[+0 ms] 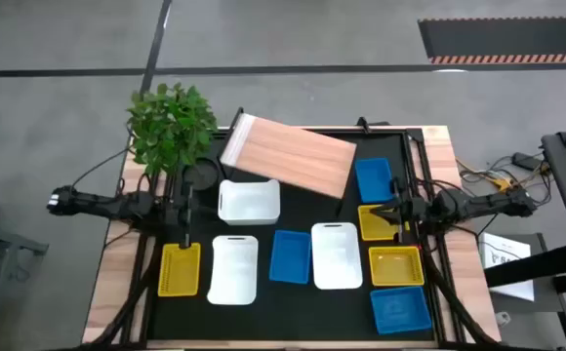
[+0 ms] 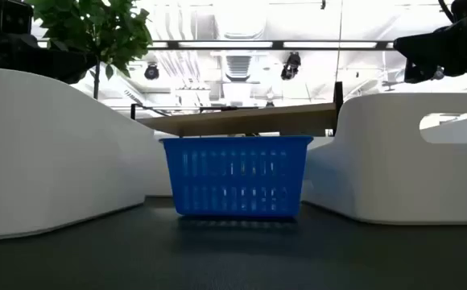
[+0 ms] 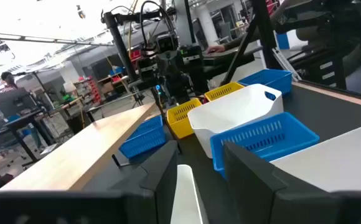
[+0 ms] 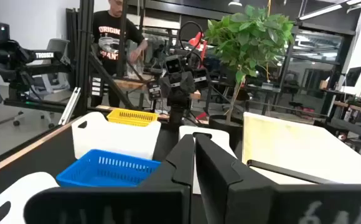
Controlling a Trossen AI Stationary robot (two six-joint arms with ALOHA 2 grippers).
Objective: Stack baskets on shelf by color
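Note:
The wood-grain shelf stands askew at the table's far middle. Several baskets lie on the black top: a white one just near of the shelf, then a near row of yellow, white, blue and white. On the right are blue, yellow, yellow and blue. My left gripper is open, between the left yellow basket and the white ones. My right gripper is shut above the right yellow basket.
A potted plant stands at the far left corner, beside the shelf. The table's wooden rim frames the black top. In the low view, a blue basket sits between two white ones, the shelf board behind it. A person stands beyond the table.

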